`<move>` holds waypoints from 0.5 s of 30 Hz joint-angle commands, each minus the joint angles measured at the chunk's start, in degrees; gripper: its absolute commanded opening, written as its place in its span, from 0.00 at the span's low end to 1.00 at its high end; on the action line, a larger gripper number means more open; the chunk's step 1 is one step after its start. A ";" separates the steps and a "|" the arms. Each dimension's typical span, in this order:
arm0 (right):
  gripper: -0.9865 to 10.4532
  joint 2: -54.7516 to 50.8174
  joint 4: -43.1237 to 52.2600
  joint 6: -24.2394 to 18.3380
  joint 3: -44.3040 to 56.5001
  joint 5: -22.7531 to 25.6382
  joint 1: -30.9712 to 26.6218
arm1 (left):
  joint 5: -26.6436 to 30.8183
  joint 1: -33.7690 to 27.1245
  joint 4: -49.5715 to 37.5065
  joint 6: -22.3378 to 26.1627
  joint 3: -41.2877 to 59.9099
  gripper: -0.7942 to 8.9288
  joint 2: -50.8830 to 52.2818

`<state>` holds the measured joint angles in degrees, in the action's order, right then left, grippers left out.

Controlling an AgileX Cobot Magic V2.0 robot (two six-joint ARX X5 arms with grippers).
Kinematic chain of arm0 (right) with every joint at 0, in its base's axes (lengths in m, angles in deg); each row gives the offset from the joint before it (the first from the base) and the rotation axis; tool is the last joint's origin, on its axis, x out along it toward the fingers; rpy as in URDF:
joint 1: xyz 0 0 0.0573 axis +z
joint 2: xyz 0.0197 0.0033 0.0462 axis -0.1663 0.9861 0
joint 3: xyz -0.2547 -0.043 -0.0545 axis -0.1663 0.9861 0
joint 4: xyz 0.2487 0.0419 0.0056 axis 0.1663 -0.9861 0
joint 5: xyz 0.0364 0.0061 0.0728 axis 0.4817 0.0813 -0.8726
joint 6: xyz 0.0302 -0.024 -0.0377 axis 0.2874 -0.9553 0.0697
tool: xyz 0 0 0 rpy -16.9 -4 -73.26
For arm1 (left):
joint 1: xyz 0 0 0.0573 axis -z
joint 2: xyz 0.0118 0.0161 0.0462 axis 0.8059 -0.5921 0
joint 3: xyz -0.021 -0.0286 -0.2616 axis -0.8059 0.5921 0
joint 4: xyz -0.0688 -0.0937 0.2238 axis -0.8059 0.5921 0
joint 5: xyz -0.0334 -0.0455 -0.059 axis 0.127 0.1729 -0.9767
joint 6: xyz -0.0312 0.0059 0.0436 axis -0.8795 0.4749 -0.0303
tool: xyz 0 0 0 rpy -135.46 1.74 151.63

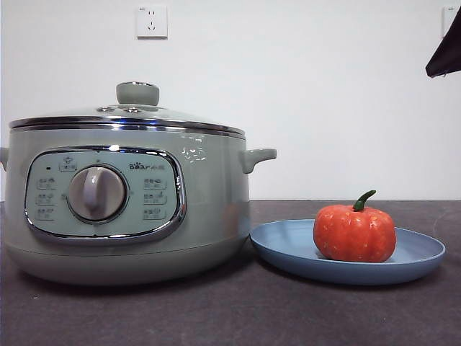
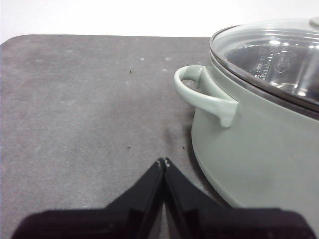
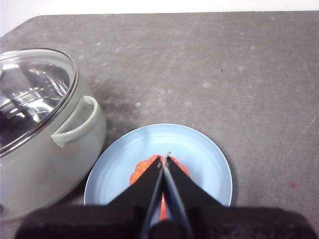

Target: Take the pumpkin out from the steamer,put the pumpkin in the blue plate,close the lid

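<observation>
The steamer (image 1: 126,209) stands on the left of the dark counter (image 1: 230,317), its chrome-framed control panel and central dial facing the front view. The lid (image 1: 126,119) sits closed on it, chrome rim level on the pot's edge and the pale green knob upright on top (through the glass, the wrist views show only reflections and a metal interior). Just to the right of the steamer, with its rim close to the pot's base, lies the blue plate (image 1: 418,259). The pumpkin (image 1: 354,232) rests upright in the plate, about at the plate's middle, its dark green stem curving up and to the right. The left tool (image 2: 163,162) hangs above bare counter on the steamer's left side, near the pot's side handle (image 2: 204,94) but apart from it; its two black jaws are pressed together at the tips and grip nothing. The right tool (image 3: 164,157) is held high, up and to the right of the pumpkin, its jaws likewise pressed together with nothing between them, and in its wrist view only orange slivers of the pumpkin show on either side. In the front view a black tip (image 1: 445,50) shows at the top right corner, well above the plate. A white wall socket (image 1: 151,21) is on the wall behind the steamer.
</observation>
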<state>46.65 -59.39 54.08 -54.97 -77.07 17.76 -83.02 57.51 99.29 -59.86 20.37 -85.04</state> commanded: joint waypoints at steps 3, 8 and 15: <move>0.09 -5.14 -0.26 -10.54 0.72 1.70 -3.82 | -0.44 -0.13 -0.09 -0.35 0.87 0.08 0.17; 0.09 -12.39 0.09 -12.17 2.27 -2.32 -14.67 | -0.44 -0.13 -0.09 -0.35 0.87 0.08 0.17; 0.09 -23.50 12.61 -12.39 13.40 -8.17 -26.75 | -0.44 -0.13 -0.09 -0.35 0.87 0.08 0.17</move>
<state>24.13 -47.66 41.80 -44.22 -84.91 -8.38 -83.00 57.51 99.27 -59.88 20.37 -85.04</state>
